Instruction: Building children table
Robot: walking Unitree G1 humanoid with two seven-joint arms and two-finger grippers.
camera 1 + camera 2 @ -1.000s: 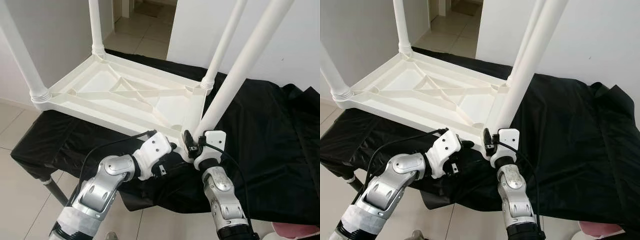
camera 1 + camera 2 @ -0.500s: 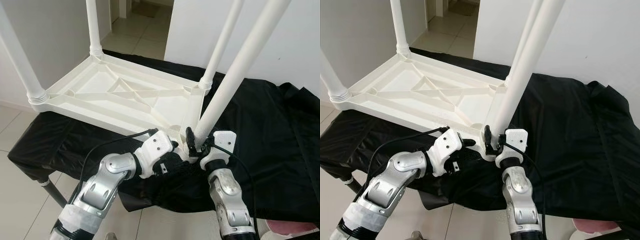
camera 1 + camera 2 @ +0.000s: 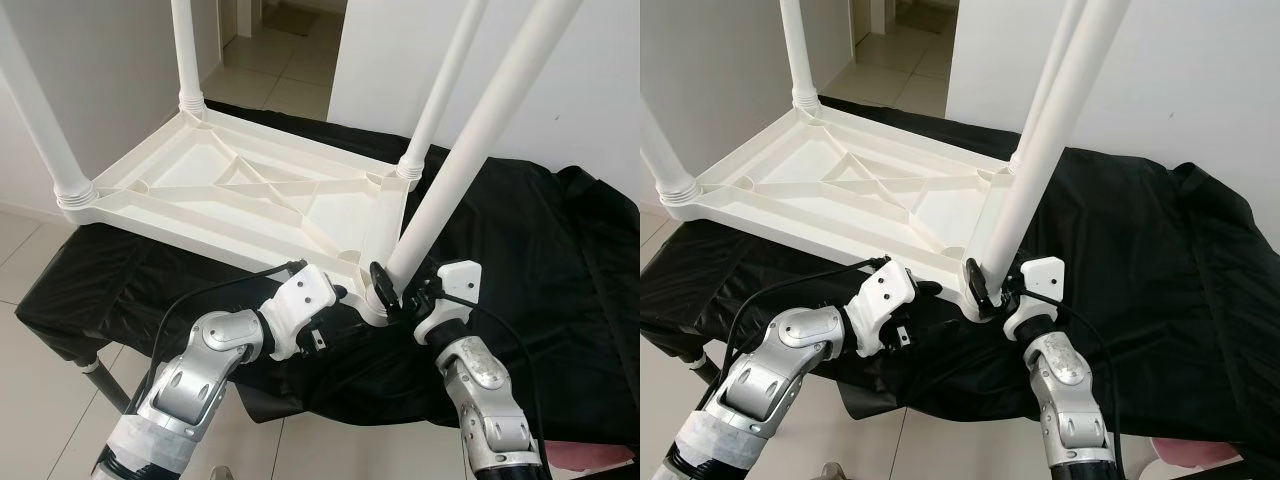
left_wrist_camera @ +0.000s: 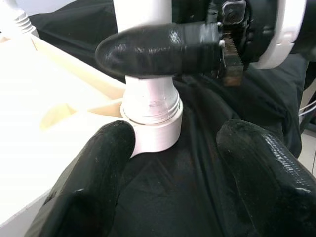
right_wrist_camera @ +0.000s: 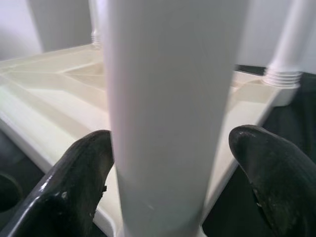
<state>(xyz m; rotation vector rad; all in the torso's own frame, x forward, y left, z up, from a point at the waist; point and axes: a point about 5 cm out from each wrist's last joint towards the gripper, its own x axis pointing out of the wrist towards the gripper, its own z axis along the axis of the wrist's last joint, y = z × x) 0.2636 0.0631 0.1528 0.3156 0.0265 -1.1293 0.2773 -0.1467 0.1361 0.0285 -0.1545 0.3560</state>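
While the upturned white table (image 3: 250, 190) lies on the black cloth (image 3: 540, 260) | near-right corner leg (image 3: 455, 190) rises steeply – right hand (image 3: 385, 290) spread around its base, unclamped | left hand (image 4: 173, 163) open beside the socket (image 4: 153, 126).

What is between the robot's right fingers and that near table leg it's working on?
Nothing visible. The right gripper already has its fingers on either side of the near leg, just above the corner socket of the upturned tabletop. The left gripper sits beside that corner.
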